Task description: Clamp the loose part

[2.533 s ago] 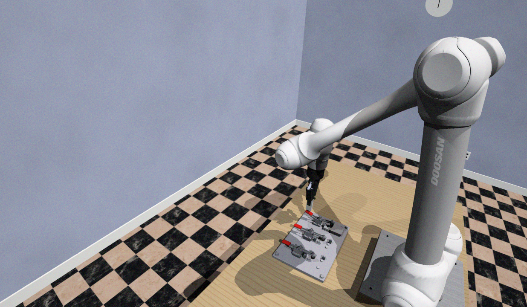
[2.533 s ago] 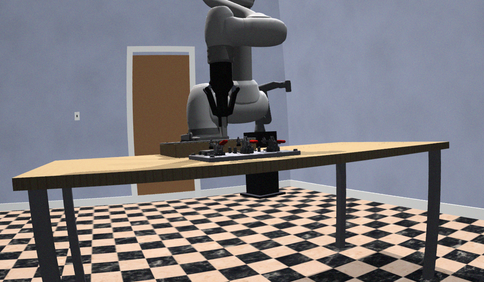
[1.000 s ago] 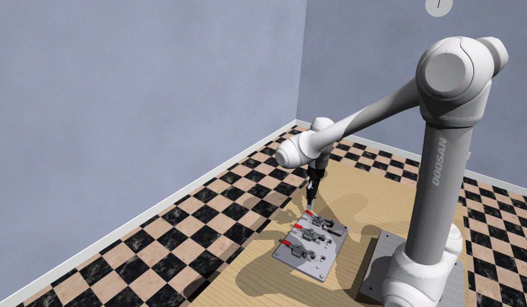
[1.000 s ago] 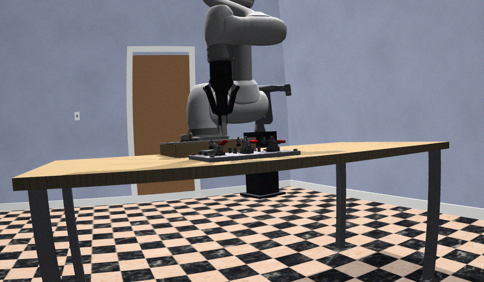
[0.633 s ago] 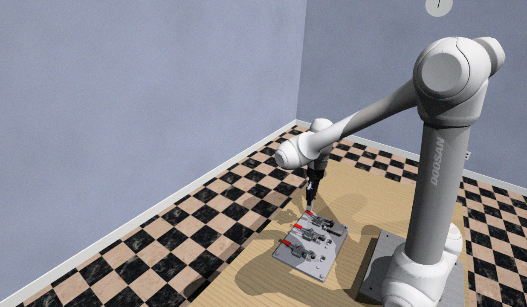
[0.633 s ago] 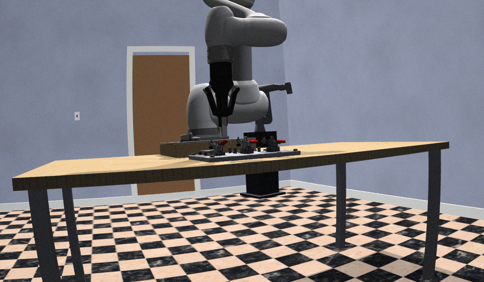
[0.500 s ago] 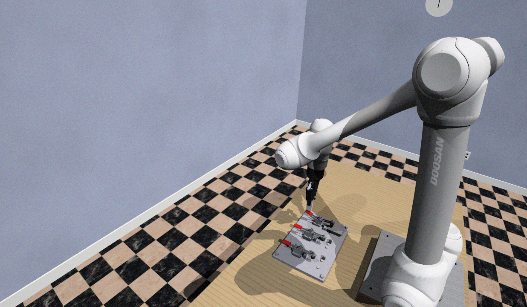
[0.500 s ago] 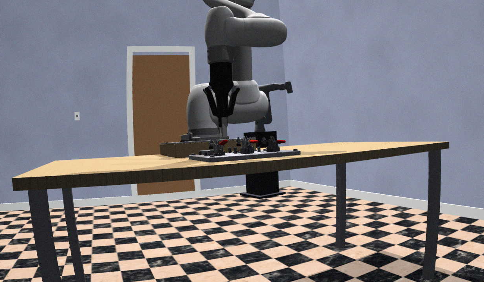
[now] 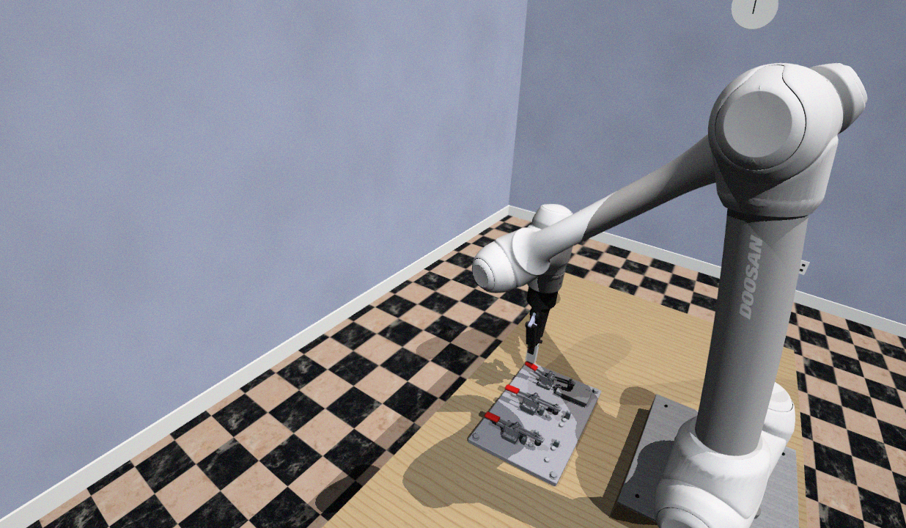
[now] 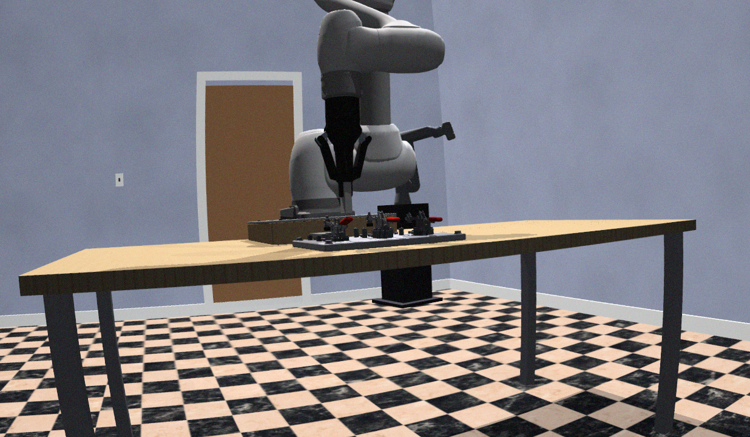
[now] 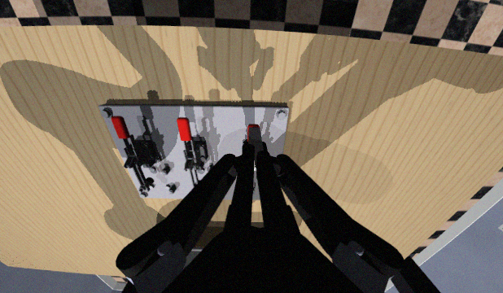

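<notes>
Hand [image 9: 532, 358] [image 10: 345, 208] [image 11: 254, 136]: clenched, nothing visibly grasped
Fingertips: near the end clamp's red handle [image 9: 531, 365] [image 10: 346, 220] [image 11: 252, 126]; contact unclear
Part [image 9: 579, 395] [image 10: 317, 234]: dark block in the end nest; exact seating unclear
Fixture plate [image 9: 516, 452] [image 10: 448, 237] [image 11: 231, 115]: on the table [image 9: 429, 452] [image 10: 556, 230] [image 11: 357, 142]

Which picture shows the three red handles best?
The top view: all three red handles are plainly visible. The exterior view shows them small, side-on; the wrist view shows two well, the third mostly covered by the jaws.
</notes>
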